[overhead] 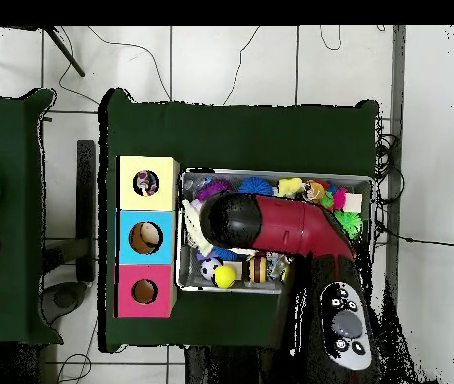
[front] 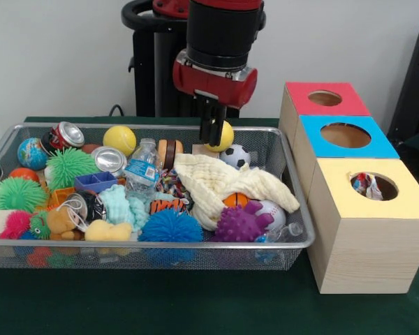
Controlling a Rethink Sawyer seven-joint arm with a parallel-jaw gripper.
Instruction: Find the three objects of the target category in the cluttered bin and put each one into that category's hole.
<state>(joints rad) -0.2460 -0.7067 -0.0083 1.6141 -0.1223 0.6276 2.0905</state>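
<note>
We see a table [front: 195, 307] under a dark green cloth, with a pale wall behind it in the front view; from overhead, a grey tiled floor with loose cables surrounds it. At the left of the front view sits a wire mesh bin [front: 160, 252] crowded with toys: a globe ball [front: 31, 153], a green spiky ball [front: 68, 166], a crushed can [front: 67, 134], a yellow ball [front: 119, 139], a water bottle [front: 142, 165], a blue spiky ball [front: 170, 227], a cream cloth [front: 223, 185], a purple spiky toy [front: 241, 223] and a soccer ball [front: 235, 155]. To the right stand three wooden boxes in a row, each with a round hole: the red box [front: 325, 98] farthest, the blue box [front: 345, 135] in the middle, the yellow box [front: 371, 187] nearest, with something coloured showing in its hole. The red and black arm [front: 220, 42] comes straight down over the bin's far edge; its tool [front: 213, 134] hangs beside a second yellow ball [front: 224, 136], and it is closed on nothing.
</note>
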